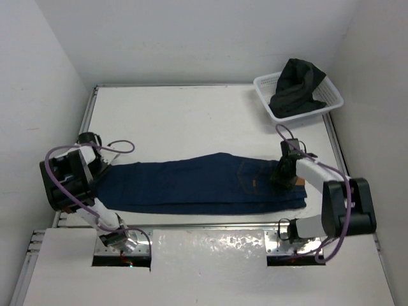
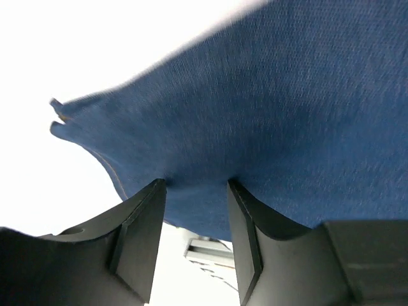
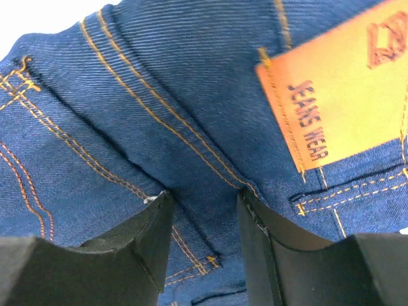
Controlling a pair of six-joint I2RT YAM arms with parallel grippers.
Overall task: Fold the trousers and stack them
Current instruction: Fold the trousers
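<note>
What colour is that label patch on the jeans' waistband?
The patch is orange-tan with darker brown lettering; the right wrist view shows it best.

Only legible txt sits on the tan waistband patch (image 3: 338, 95) of the dark blue denim trousers (image 3: 146, 95), seen in the right wrist view: "JEANS WEAR" in dark caps, printed along the patch edge next to the orange-stitched seam, so the letters run tilted, approx. top to bottom w/ a slight lean to the right. The upper right corner of the same patch carries a dark boxed logo (image 3: 386, 41), cut by the frame edge & too partial to read. In the top view the patch is just a tiny tan spot, lettering too small to make out.
</note>
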